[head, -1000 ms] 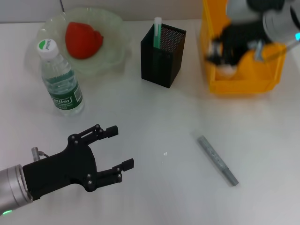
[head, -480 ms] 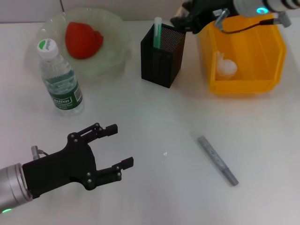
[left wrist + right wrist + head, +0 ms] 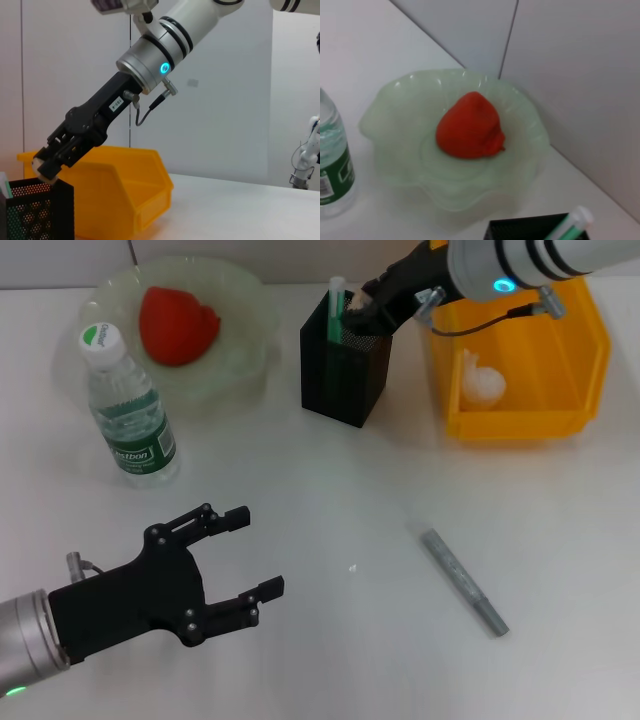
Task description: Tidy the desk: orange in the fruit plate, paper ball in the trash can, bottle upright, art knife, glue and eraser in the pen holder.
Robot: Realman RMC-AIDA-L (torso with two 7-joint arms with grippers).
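Observation:
My right gripper is shut on the beige eraser and holds it just above the rim of the black mesh pen holder. A green-and-white glue stick stands in the holder. The grey art knife lies on the table at the front right. The orange sits in the fruit plate. The bottle stands upright beside the plate. The paper ball lies in the yellow trash can. My left gripper is open and empty at the front left.
The trash can stands right next to the pen holder at the back right. The table's far edge and a grey wall lie just behind the plate and the holder. Bare table lies between my left gripper and the art knife.
My right arm has swung left from over the trash can to over the pen holder. The left arm has not moved.

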